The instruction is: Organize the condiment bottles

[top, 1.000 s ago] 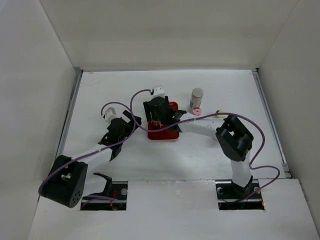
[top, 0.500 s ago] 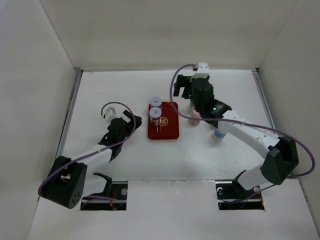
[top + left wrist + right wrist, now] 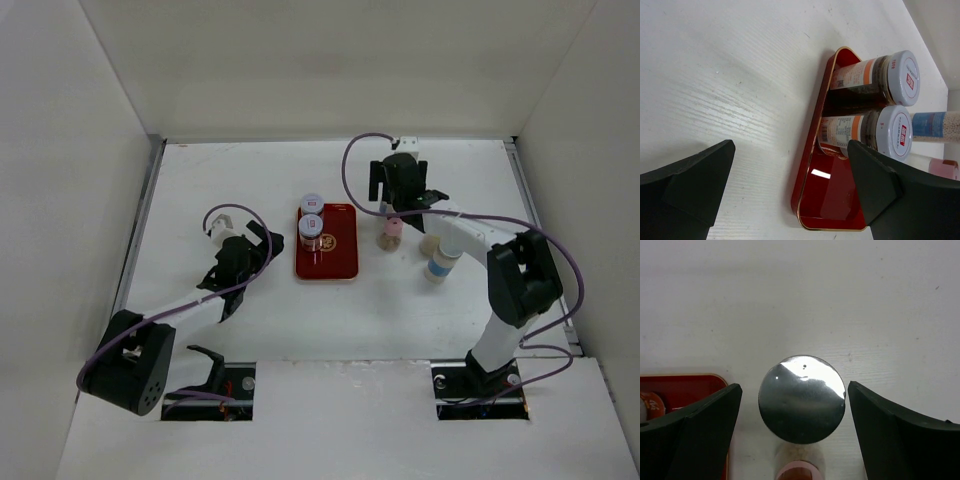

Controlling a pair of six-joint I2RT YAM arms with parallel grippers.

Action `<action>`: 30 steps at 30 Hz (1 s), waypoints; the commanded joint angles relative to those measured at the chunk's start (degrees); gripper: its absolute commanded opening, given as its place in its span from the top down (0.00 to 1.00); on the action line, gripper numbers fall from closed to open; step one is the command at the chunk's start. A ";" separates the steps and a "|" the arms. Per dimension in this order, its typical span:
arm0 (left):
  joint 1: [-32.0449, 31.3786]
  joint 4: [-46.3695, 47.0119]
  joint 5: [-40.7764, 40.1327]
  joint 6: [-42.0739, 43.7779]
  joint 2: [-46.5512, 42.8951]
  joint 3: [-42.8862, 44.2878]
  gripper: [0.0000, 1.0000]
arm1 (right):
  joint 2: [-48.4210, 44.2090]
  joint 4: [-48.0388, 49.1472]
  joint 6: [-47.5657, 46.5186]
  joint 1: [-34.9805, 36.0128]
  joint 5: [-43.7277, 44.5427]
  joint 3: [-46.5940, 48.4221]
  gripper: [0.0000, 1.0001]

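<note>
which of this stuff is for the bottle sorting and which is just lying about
For the job: back tray jar; front tray jar; silver-capped jar; pink-capped jar; cream-capped jar; blue-labelled jar.
Not a bottle: red tray, which holds two of the jars.

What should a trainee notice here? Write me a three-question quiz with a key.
1. How many bottles stand on the red tray?
2. True or false: the right gripper is shut on the silver-capped bottle.
3. The left gripper holds: A) a bottle, B) the tray, C) nothing.
Key: 1. Two. 2. False: it is open, with gaps either side of the bottle. 3. C.
</note>
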 commanded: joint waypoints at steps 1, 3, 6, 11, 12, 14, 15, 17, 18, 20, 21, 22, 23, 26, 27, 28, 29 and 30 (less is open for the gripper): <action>0.08 2.77 0.47 -0.30 0.75 0.00 0.00 | 1.43 0.48 -0.25 -0.86 -0.09 4.62 0.09; -0.27 2.77 0.04 -0.30 -0.12 -0.08 0.00 | 2.57 0.48 0.10 -1.12 0.08 5.42 0.18; -0.10 2.86 -0.58 -0.30 0.05 -0.35 0.00 | 3.37 0.74 -0.16 -1.03 0.35 6.82 0.39; -0.10 2.86 -0.32 -0.30 -0.56 -0.35 0.00 | -2.24 4.25 -0.60 0.63 2.10 5.78 0.51; -0.10 2.86 -0.49 -0.30 -0.57 -0.35 0.00 | -3.65 4.95 -1.04 1.42 2.28 5.60 0.51; -0.10 2.86 -0.23 -0.30 0.13 -0.26 0.00 | -5.59 5.75 -1.30 3.26 1.93 5.42 0.51; -0.01 2.86 0.12 -0.30 0.31 -0.09 0.00 | -6.03 5.93 -1.22 4.32 1.67 5.42 0.51; -0.27 2.86 -0.05 -0.30 -0.30 -0.34 0.00 | -5.86 6.10 -0.78 6.17 1.40 5.42 0.51; -0.27 2.86 -0.49 -0.30 -0.74 -0.43 0.00 | -5.43 6.28 -0.60 7.22 1.40 5.59 0.51; -0.27 2.86 -1.02 -0.30 -0.74 -0.61 0.00 | -3.85 6.54 -0.51 9.15 1.23 6.47 0.51; -0.01 2.86 -0.59 -0.30 -0.48 -0.52 0.00 | -2.88 6.54 -0.51 9.86 1.14 7.08 0.51; -0.01 2.60 -0.23 -0.30 -0.39 -0.35 0.00 | -1.74 6.54 -0.34 10.56 1.14 7.70 0.51; -0.01 2.51 0.03 -0.30 -0.65 -0.35 0.00 | -0.60 6.63 -0.25 11.26 1.14 8.49 0.51; 0.08 2.77 -0.67 -0.30 -1.44 -0.79 0.00 | 3.00 6.54 -0.42 12.59 0.79 10.86 0.50; 0.16 2.86 -0.93 -0.30 -1.36 -0.87 0.00 | 3.97 6.19 -0.42 12.76 0.61 11.74 0.50; 0.25 2.69 -0.67 -0.30 -1.18 -0.87 0.00 | 4.85 6.28 -0.42 12.94 0.44 12.27 0.49; 0.34 2.43 -0.32 -0.39 -1.18 -0.61 0.00 | 5.47 6.71 -0.42 13.12 0.44 12.45 0.49; 0.34 2.34 -0.06 -0.39 -1.62 -0.61 0.00 | 6.17 7.07 -0.25 13.29 0.44 12.63 0.49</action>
